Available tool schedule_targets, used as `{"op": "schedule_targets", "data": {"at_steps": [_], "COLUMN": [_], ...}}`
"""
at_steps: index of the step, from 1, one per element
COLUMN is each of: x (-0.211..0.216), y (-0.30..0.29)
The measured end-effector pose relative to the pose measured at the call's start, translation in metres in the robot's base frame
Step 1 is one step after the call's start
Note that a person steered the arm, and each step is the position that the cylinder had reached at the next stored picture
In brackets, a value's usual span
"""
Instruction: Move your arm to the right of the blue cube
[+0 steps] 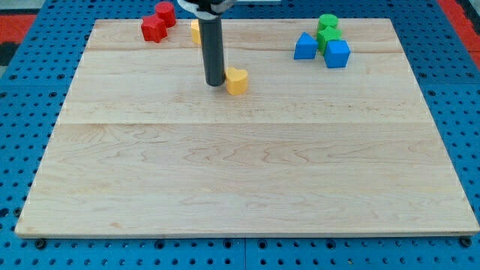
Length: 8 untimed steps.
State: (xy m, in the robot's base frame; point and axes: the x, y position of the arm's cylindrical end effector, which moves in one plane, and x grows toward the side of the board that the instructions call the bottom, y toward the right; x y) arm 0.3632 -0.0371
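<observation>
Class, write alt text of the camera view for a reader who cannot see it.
My tip rests beside a yellow block, far left of the blue cube. Green blocks and a blue block cluster by it; red blocks sit top left.

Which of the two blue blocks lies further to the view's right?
The blue cube; the other blue block sits to its left, beyond the green ones.

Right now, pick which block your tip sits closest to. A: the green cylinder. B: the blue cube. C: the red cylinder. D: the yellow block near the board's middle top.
D: my tip stands just to the view's left of the yellow block, nearly touching it, while the blue cube lies far off toward the view's right.
</observation>
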Motion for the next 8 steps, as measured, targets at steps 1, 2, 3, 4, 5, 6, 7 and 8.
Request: {"op": "schedule_targets", "data": {"at_steps": [1,2,3,4,5,6,7,8], "x": [0.004,0.033,0.078,0.081,0.081,0.081,0.081,0.080], "y": [0.032,0.052,0.053,0.088,0.110,0.111,0.113,0.114]}}
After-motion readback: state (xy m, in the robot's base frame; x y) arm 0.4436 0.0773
